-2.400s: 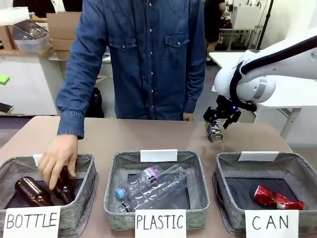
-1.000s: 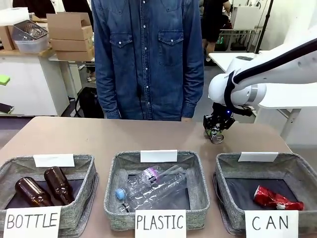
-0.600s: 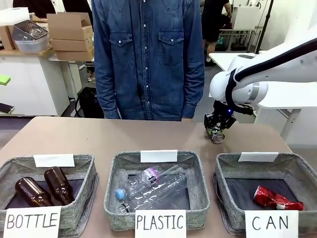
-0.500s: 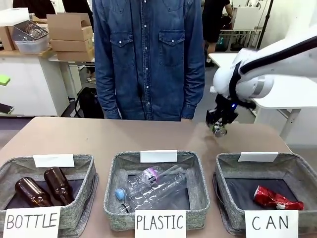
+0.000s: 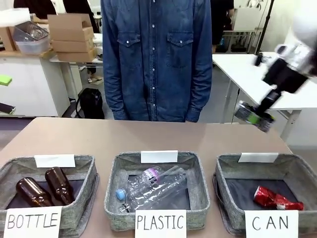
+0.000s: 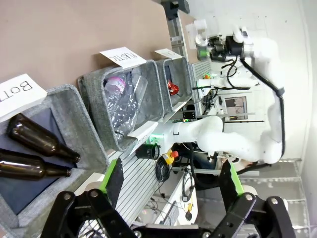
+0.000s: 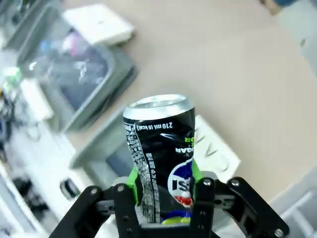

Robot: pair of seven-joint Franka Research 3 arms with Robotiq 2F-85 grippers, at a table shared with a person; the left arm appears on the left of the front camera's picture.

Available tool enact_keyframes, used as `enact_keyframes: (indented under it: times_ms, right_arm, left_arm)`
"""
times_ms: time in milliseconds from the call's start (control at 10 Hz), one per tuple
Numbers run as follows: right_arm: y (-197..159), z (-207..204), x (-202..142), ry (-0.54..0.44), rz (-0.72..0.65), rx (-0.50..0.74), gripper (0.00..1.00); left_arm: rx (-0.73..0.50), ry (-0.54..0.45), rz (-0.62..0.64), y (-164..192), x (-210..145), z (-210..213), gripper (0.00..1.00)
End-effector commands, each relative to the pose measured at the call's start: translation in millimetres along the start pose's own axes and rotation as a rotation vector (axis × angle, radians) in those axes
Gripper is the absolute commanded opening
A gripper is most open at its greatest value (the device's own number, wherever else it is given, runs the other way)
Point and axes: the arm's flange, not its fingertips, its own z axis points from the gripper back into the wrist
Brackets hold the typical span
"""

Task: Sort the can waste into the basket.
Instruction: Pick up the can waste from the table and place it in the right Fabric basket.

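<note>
While the right gripper [image 5: 255,115] is hanging in the air above the table's [image 5: 148,136] far right corner, its pads are clamping a dark can [image 7: 161,153] w/ a blue-red-white logo; can [image 5: 253,116] is sitting high above the "CAN" basket [image 5: 225,178], beyond its back wall; a crushed red can [image 5: 277,198] is lying on that basket's floor; left gripper [image 6: 171,181] is standing w/ fingers wide apart, gripping nothing, nr the bottle basket [image 6: 74,121].
</note>
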Motion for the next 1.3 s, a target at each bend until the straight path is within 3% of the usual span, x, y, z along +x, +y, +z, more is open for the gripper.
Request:
enact_keyframes:
  times_ms: [0, 200, 400, 700, 800, 900, 1200]
  right_arm:
    - [11.7, -8.1, -36.2, 0.035, 0.155, 0.003, 0.00]
    - [29.3, -22.8, -53.7, 0.189, 0.402, 0.033, 0.00]
    - [29.3, -28.9, -54.1, 0.240, 0.406, 0.027, 0.00]
    - [22.6, -28.0, -49.1, 0.242, 0.415, 0.033, 0.00]
    - [22.7, -28.3, -48.8, 0.249, 0.444, 0.031, 0.56]
    - [24.2, -29.7, -50.9, 0.266, 0.484, 0.021, 0.98]
    - [22.3, -30.9, -48.6, 0.277, 0.478, 0.028, 1.00]
  left_arm:
    - [-0.006, 0.008, -0.011, -0.3, -2.1, 2.3, 1.00]
    - [-0.006, 0.008, -0.011, -0.3, -2.1, 2.3, 1.00]
    - [-0.006, 0.008, -0.011, -0.3, -2.1, 2.3, 1.00]
    - [-0.006, 0.008, -0.011, -0.3, -2.1, 2.3, 1.00]
    - [-0.006, 0.008, -0.011, -0.3, -2.1, 2.3, 1.00]
    - [-0.006, 0.008, -0.011, -0.3, -2.1, 2.3, 1.00]
    - [-0.006, 0.008, -0.011, -0.3, -2.1, 2.3, 1.00]
